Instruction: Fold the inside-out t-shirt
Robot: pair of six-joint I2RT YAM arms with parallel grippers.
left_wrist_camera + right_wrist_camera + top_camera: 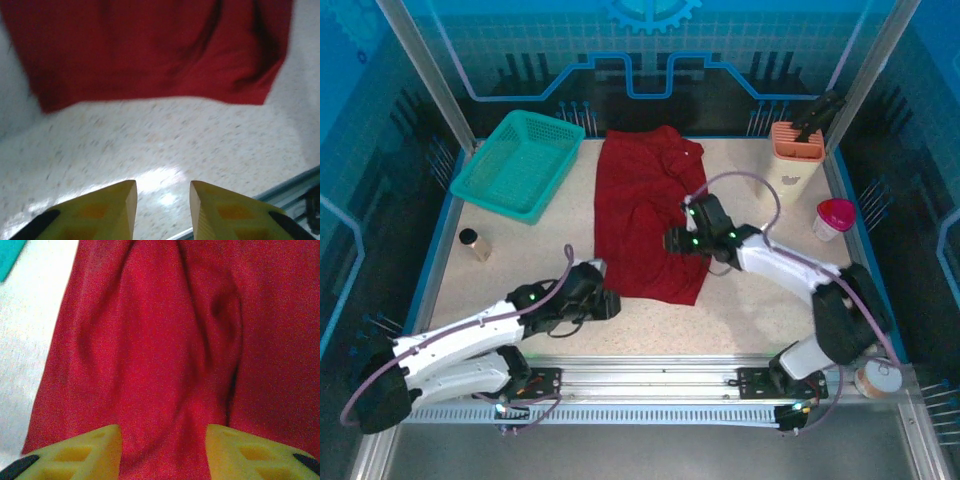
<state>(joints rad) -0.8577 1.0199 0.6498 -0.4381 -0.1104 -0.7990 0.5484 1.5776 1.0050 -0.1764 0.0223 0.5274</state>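
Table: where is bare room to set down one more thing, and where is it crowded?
Bare table lies between the teal basket, the small dark cylinder and the t-shirt; another patch lies near the front rail, between the shirt's hem and the right arm. Crowded: the right side, with the orange holder and pink-lidded cup.

t-shirt [150,50] top beyond picture edge
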